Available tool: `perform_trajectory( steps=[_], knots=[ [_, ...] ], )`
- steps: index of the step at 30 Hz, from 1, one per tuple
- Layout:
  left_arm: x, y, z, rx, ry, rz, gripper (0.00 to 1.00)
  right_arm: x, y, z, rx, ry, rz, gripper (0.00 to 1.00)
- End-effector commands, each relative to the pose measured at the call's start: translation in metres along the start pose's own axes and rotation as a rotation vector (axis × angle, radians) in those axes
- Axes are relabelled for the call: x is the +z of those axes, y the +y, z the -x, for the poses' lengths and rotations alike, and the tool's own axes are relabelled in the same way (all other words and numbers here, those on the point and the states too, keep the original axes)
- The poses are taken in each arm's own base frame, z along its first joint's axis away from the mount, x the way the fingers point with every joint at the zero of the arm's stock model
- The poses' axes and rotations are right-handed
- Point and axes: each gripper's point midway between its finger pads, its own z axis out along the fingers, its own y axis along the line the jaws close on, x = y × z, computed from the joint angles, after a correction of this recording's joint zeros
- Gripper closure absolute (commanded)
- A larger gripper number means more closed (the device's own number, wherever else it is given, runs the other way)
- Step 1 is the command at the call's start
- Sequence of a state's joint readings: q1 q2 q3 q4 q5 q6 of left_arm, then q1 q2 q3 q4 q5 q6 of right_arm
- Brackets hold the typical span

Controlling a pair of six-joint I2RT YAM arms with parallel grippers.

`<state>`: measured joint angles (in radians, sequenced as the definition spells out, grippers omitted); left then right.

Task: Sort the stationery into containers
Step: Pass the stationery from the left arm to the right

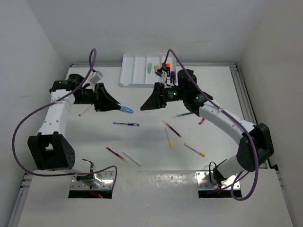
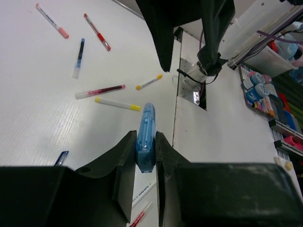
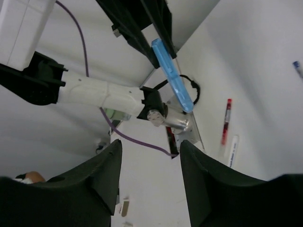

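Stationery (image 1: 126,124): ten thin pens lie loose on the table (image 1: 94,137), and one green highlighter (image 1: 149,67) sits in the one white tray (image 1: 132,71) at 12 o'clock. One blue highlighter (image 2: 147,123) is pinched in the left end effector (image 1: 118,107), which points toward 3 o'clock above the table. The right end effector (image 1: 143,107) faces it, pointing toward 9 o'clock, spread and empty, near the highlighter's tip.

Blue highlighter (image 1: 126,109) in left tool (image 1: 119,107), thin pens (image 1: 126,124) scattered, white divided tray (image 1: 129,71)
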<state>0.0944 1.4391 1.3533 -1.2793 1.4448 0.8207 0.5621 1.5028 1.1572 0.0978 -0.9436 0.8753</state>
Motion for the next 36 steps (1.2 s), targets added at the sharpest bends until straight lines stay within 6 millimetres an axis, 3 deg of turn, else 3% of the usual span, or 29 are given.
perform_trajectory(
  steps=[1,6,12,19,36],
  knots=[
    [-0.003,-0.036,0.037,0.119,-0.153,-0.089,1.0,0.011,0.033,0.005,-0.078,-0.008,0.109,0.49],
    [-0.004,-0.044,0.038,0.122,-0.155,-0.089,1.0,0.03,0.021,-0.006,-0.18,0.029,0.049,0.53],
    [-0.005,-0.047,0.037,0.117,-0.155,-0.086,1.0,0.043,0.005,-0.001,-0.245,0.012,-0.023,0.56],
    [-0.006,-0.052,0.033,0.117,-0.157,-0.084,1.0,0.05,0.006,0.009,-0.292,0.001,-0.03,0.55],
    [-0.012,-0.052,0.034,0.11,-0.168,-0.059,1.0,0.071,0.024,-0.012,-0.377,0.078,0.045,0.64]
  ],
)
